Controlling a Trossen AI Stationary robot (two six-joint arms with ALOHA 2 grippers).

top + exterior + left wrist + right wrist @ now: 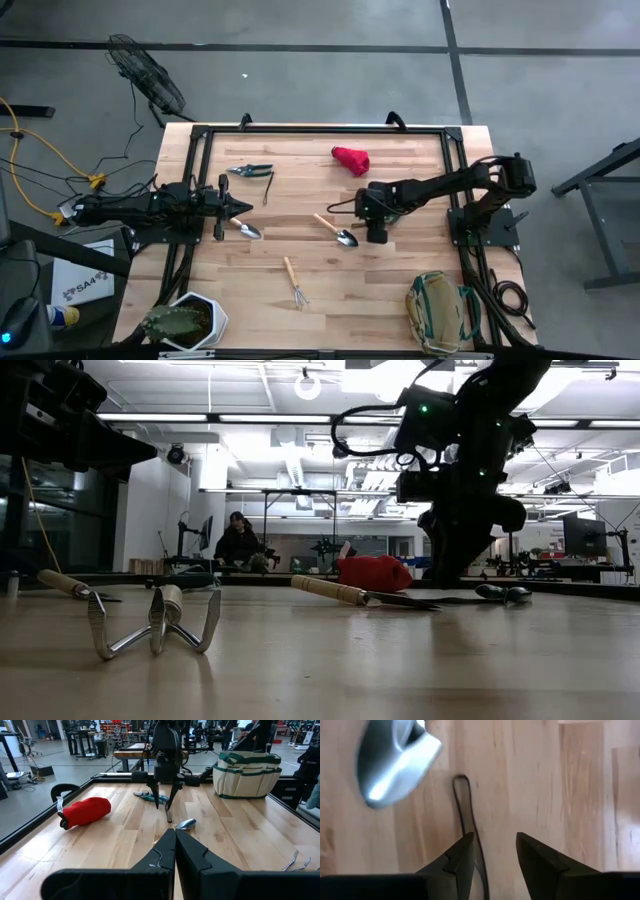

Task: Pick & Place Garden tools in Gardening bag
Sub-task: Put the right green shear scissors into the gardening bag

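My right gripper [375, 236] [495, 845] points down over the middle of the table, open, with bare wood between its fingers. A wooden-handled trowel [335, 230] lies just left of it, its shiny blade [395, 760] ahead of the fingers. A thin dark loop of cord [462, 805] lies by one finger. My left gripper [240, 207] [175, 835] waits shut at the left, beside a second trowel [247, 231]. The rake [293, 282], shears [250, 170] and red lump [350, 159] lie flat on the table. The khaki gardening bag [440, 312] [245, 775] stands at the near right corner.
A plant in a white hexagonal pot [190, 322] stands at the near left corner. A black frame [320, 130] runs along the table's edges. Bare wood lies between the middle trowel and the bag. A person [238, 545] sits far off in the room.
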